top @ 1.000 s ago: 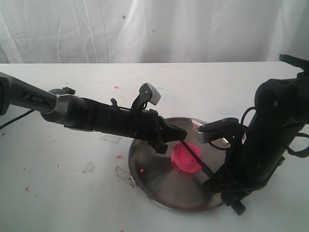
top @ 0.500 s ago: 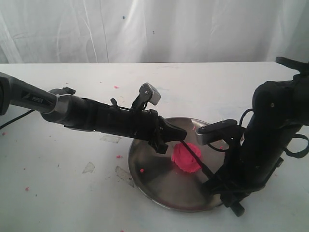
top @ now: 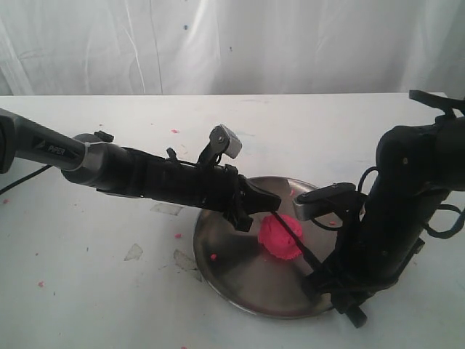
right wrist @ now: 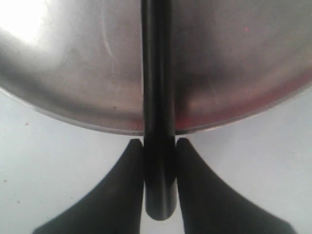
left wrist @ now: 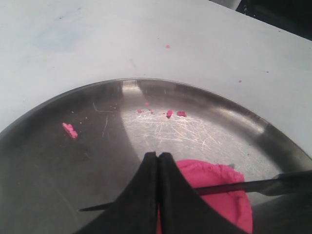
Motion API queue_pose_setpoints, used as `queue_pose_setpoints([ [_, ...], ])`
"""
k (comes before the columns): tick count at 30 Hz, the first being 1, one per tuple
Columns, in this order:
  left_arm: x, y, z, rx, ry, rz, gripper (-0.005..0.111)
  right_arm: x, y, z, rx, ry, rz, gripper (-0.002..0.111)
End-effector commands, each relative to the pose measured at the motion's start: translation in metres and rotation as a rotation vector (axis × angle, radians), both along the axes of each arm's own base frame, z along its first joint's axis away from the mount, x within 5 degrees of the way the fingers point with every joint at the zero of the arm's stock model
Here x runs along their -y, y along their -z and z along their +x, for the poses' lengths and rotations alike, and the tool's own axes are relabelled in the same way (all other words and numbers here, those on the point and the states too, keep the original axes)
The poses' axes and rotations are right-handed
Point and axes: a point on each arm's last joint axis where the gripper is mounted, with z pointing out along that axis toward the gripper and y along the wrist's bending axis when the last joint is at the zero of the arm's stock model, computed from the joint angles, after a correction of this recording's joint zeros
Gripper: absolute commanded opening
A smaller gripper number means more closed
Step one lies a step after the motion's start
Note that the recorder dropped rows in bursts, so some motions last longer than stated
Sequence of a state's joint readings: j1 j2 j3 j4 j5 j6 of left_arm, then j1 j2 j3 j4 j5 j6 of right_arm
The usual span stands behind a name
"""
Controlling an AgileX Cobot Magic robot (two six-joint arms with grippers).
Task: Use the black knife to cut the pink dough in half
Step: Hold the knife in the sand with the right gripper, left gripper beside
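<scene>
Right end effector (right wrist: 159, 142) is clamped on the handle of the black knife (right wrist: 157, 73). Its blade slants across the top of the pink dough (top: 280, 237), which sits on the steel plate (top: 221, 247) on the worktop (top: 94, 291). Left end effector (left wrist: 157, 157), fingers together, hangs at the dough's edge. The mound looks whole, so the cut seems barely begun and the halving remains.

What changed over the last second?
The right arm shifted slightly toward the left of the exterior view and down, right gripper clamped on the black knife throughout. Nothing grasped or released. Blade across the pink dough, shut left gripper and plate unchanged.
</scene>
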State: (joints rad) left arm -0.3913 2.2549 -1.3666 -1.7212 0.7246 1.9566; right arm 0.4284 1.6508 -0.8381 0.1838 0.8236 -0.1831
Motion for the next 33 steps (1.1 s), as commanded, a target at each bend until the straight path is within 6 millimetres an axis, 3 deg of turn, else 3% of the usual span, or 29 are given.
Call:
queue_pose_setpoints([
  [1,-0.001,0.004,0.002,0.055,-0.008,0.025,0.000,0.000,0.001,0.000,-0.004,0.001,0.000,0.000],
  [6,-0.001,0.007,0.002,0.051,-0.008,0.028,0.000,0.000,0.001,0.000,-0.004,0.001,0.000,0.000],
  [16,-0.002,0.032,0.000,-0.003,-0.007,0.049,0.000,0.000,0.001,0.000,-0.003,0.003,0.002,0.000],
  [33,-0.002,0.033,0.000,-0.005,-0.007,0.050,0.000,-0.001,0.003,0.000,-0.009,0.003,-0.001,0.000],
])
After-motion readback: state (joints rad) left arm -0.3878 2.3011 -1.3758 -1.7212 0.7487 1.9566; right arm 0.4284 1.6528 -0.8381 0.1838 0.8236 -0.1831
